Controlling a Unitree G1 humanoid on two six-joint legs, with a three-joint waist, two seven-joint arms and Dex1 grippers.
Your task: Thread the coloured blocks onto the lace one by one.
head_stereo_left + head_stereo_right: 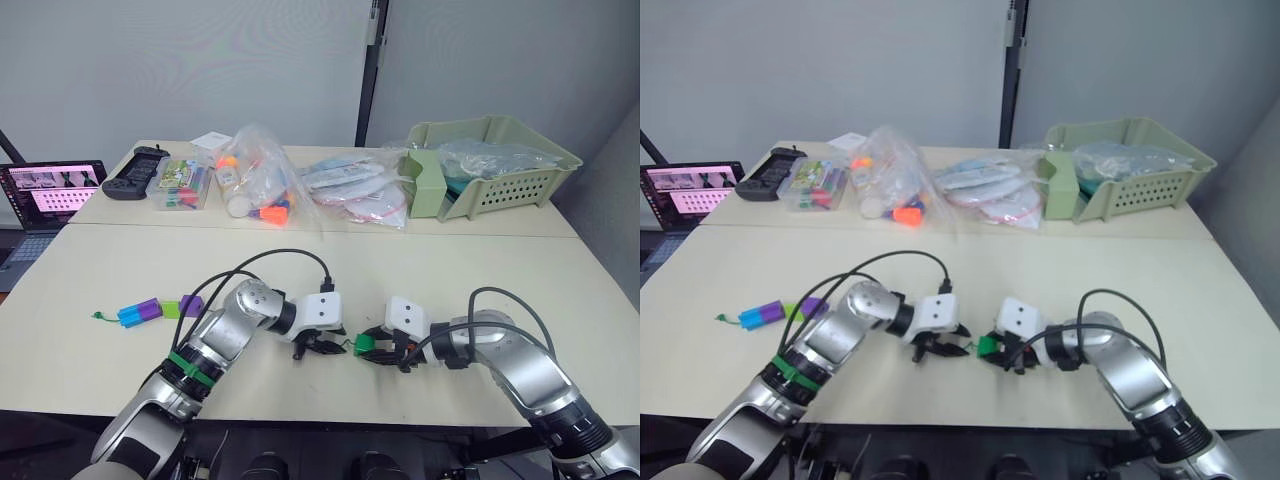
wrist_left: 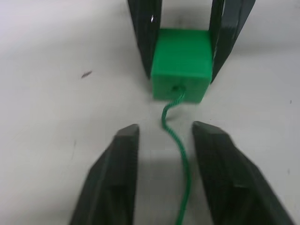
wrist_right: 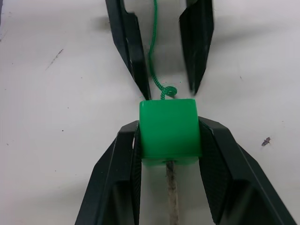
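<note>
at the lower centre of the head view, the right gripper [image 3: 168, 140] clenched the green block [image 3: 169, 132] with the lace [image 2: 180, 154] through it; the left gripper [image 2: 165, 133] stood released around the cord.

Both arms reach inward low over the bench, forearms angled toward each other so the two grippers meet tip to tip near the front edge. The left gripper [image 2: 164, 136] has its jaws spread apart, the dark-green lace [image 2: 180, 154] running loose between them. The right gripper [image 3: 169, 133] has its jaws clamped on the two sides of the dark green block [image 3: 169, 131], facing the left gripper's tips
</note>
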